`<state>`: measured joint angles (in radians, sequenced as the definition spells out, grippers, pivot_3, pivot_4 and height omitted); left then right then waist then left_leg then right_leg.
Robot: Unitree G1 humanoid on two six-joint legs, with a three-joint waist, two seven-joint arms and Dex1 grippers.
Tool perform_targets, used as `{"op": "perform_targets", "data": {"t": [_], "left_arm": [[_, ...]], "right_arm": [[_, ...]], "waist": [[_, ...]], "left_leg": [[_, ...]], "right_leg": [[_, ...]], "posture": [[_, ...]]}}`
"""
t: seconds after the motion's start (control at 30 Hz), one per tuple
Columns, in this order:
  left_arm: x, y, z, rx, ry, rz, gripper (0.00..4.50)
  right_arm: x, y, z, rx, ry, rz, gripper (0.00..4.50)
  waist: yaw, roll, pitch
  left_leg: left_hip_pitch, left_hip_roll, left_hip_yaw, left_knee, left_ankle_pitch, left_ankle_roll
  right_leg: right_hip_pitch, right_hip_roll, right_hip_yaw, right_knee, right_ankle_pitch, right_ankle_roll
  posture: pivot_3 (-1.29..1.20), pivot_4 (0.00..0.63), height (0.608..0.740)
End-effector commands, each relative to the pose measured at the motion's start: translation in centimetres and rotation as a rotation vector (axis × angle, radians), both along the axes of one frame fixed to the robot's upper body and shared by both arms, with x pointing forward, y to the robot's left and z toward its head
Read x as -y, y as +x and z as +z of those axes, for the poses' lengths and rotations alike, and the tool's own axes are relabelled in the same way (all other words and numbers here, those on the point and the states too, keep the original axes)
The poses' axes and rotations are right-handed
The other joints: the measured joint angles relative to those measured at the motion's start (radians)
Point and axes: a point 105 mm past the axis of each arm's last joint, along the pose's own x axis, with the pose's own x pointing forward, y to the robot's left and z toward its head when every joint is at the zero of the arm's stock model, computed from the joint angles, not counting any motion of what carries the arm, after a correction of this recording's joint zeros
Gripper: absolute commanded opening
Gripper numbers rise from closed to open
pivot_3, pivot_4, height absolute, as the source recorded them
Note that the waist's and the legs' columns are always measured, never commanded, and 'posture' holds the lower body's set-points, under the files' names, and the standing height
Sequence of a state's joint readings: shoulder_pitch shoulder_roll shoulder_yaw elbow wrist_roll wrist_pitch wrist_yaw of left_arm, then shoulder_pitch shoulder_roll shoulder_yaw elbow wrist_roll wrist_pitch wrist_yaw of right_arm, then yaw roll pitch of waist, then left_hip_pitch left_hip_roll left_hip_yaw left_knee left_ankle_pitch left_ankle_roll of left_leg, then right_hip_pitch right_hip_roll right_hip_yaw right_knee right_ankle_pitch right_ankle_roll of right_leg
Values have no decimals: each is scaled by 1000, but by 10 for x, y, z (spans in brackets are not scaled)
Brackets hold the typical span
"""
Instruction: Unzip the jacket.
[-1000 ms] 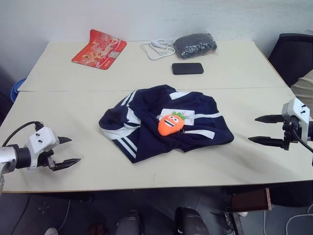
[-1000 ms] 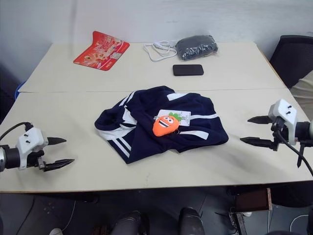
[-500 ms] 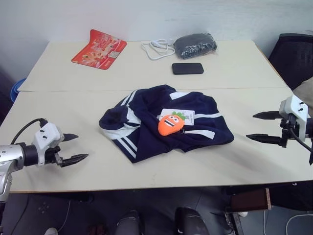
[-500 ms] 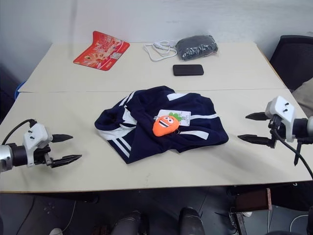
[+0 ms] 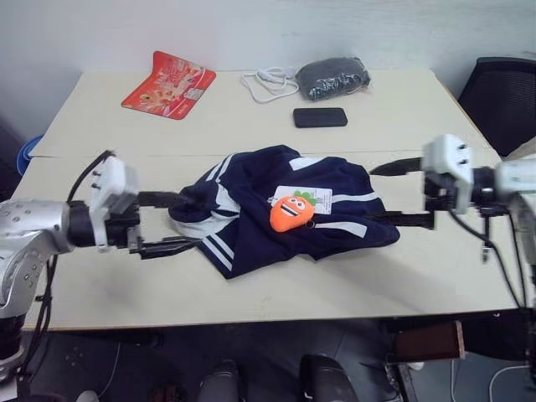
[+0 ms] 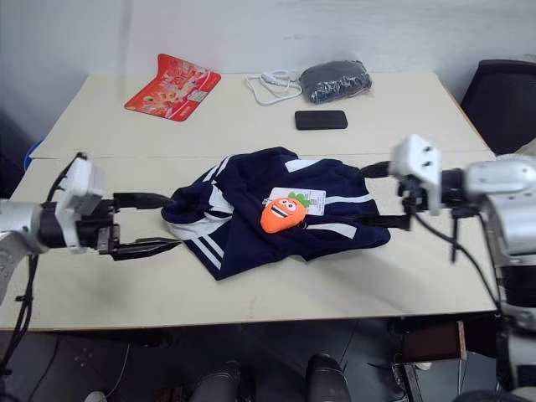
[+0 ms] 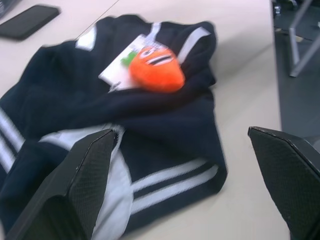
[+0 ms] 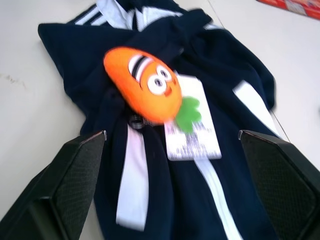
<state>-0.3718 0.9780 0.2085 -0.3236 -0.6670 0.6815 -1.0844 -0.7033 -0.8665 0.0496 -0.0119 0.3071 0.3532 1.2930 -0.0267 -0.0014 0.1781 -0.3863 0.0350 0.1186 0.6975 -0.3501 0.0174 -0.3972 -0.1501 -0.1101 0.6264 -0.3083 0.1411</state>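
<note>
1. Jacket [image 5: 285, 209]: one, navy with white stripes, lying crumpled at the middle of the near bench [image 5: 352, 276], between the two grippers. It lies bunched up with no zip line in sight, so I judge the task not yet begun.
2. Left gripper [image 5: 172, 224]: one, jaws wide and empty, tips at the jacket's left edge, one above the fabric and one just beside the striped hem; whether they touch cannot be told. Likely placed to pin or pinch that side.
3. Right gripper [image 5: 408, 193]: one, jaws wide and empty, at the jacket's right edge, lower finger along the cloth. Facing the left one, apparently so both ends can be held for spreading.
4. Carrot plush [image 5: 292, 212]: one, orange, resting on top of the jacket, touching a white paper tag [image 5: 306, 198], one. Probably attached near the zip pull; not confirmed.
5. Phone [image 5: 320, 117]: one, black, flat on the far bench, well apart from the jacket.
6. Dark bundle [image 5: 333, 77]: one, at the far edge.
7. White cable [image 5: 266, 84]: one, coiled beside the bundle.
8. Red packet [image 5: 168, 85]: one, far left.
</note>
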Motion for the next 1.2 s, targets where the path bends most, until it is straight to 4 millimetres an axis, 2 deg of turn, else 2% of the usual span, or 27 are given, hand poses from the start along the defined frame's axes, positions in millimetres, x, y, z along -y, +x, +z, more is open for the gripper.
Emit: {"op": "perform_targets", "data": {"t": [0.03, 0.17, 0.33, 0.5, 0.6, 0.9, 0.97, 1.0, 1.1, 1.13, 1.2], "left_arm": [[18, 1, -4, 47, 61, -63, 4500], [26, 16, -7, 98, 68, -47, 4500], [35, 29, 6, 142, -5, -32, 4500], [34, 31, 3, 143, -2, -28, 4500], [33, 29, -1, 137, 9, -30, 4500], [37, 29, -3, 129, 2, -53, 4500], [41, 28, -3, 128, -6, -69, 4500], [43, 28, -3, 127, -9, -75, 4500], [49, 29, -4, 127, -27, -96, 4500], [52, 29, -3, 128, -38, -103, 4500], [61, 29, 0, 128, -73, -126, 4500]], "right_arm": [[-33, 8, -6, 98, -55, 64, 4465], [-46, 23, -28, 197, -220, 119, 4465], [-75, 31, -32, 193, -171, 181, 4465], [-85, 40, -40, 225, -194, 181, 4465], [-85, 46, -43, 225, -189, 168, 3859], [-78, 46, -35, 206, -143, 166, 688], [-75, 42, -33, 198, -116, 154, 207], [-73, 41, -30, 194, -91, 138, 43], [-57, 37, -12, 178, 43, 20, 2], [-48, 36, -6, 180, 70, -32, 2], [-8, 33, 2, 186, 93, -181, 2]], "waist": [[0, 0, 0], [3, 0, 0], [-1, -1, 1], [-4, -1, 1], [-4, -1, 1], [-3, -1, 1], [-1, -1, 1], [1, -1, 1], [3, -1, 1], [3, -1, 1], [14, -2, 1]], "left_leg": [[-1, 0, 1, 0, 0, 0], [-2, -1, 3, 1, 0, 0], [-3, -1, 3, 2, 0, 0], [-2, 0, 1, 1, 0, 0], [-2, 0, 1, 1, 0, 0], [-2, 0, 0, 1, 0, 0], [-2, 0, 0, 1, 1, 0], [-2, 0, 0, 1, 0, 0], [-3, -1, -1, 2, 0, 0], [-3, -1, -1, 2, 0, 0], [-3, -1, -1, 2, 0, 0]], "right_leg": [[-1, 0, 0, 0, 0, 0], [0, 0, -1, 0, 0, 0], [0, 0, -2, 0, 0, 0], [-1, 0, -2, 0, 0, 0], [0, 0, -2, 0, 0, 0], [0, 0, -2, 0, 0, 0], [0, 0, -2, 0, 0, 0], [0, 0, -2, 0, 0, 0], [0, 0, -3, 0, 0, 0], [0, 0, -3, 0, 0, 0], [0, 0, -3, 0, 0, 0]], "posture": [[0, 150, 740], [0, 150, 740], [0, 150, 740], [0, 150, 740], [0, 150, 740], [0, 150, 740], [0, 150, 740], [0, 150, 740], [0, 150, 740], [0, 150, 740], [0, 150, 740]]}}
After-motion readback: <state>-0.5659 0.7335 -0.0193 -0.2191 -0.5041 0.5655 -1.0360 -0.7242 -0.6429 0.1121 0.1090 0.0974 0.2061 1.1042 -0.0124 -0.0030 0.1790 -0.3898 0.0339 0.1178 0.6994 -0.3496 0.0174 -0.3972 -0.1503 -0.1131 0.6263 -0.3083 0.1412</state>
